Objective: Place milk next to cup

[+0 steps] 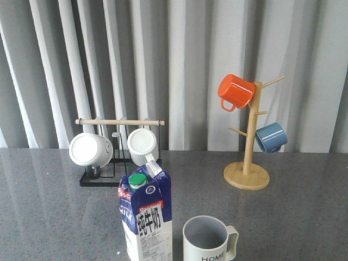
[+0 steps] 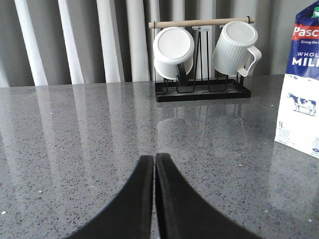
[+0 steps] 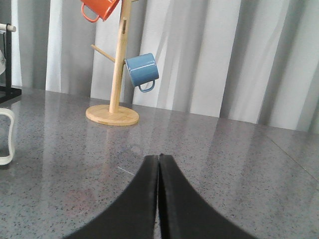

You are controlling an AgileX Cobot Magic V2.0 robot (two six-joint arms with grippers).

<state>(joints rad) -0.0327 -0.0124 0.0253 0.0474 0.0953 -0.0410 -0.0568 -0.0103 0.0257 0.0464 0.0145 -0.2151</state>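
The milk (image 1: 145, 217) is a tall blue and white carton with a green cap, standing upright near the table's front edge. Close on its right stands the cup (image 1: 206, 242), a white mug with a grey inside and black lettering. In the left wrist view the milk (image 2: 301, 89) stands off to one side of my left gripper (image 2: 154, 157), which is shut and empty over bare table. My right gripper (image 3: 159, 156) is shut too, holding nothing, and only the cup's handle (image 3: 5, 137) shows at that view's edge. Neither gripper appears in the front view.
A black wire rack (image 1: 117, 157) with two white mugs stands at the back left. A wooden mug tree (image 1: 247, 163) at the back right carries an orange mug (image 1: 235, 91) and a blue mug (image 1: 270, 137). Grey curtains hang behind the grey speckled table.
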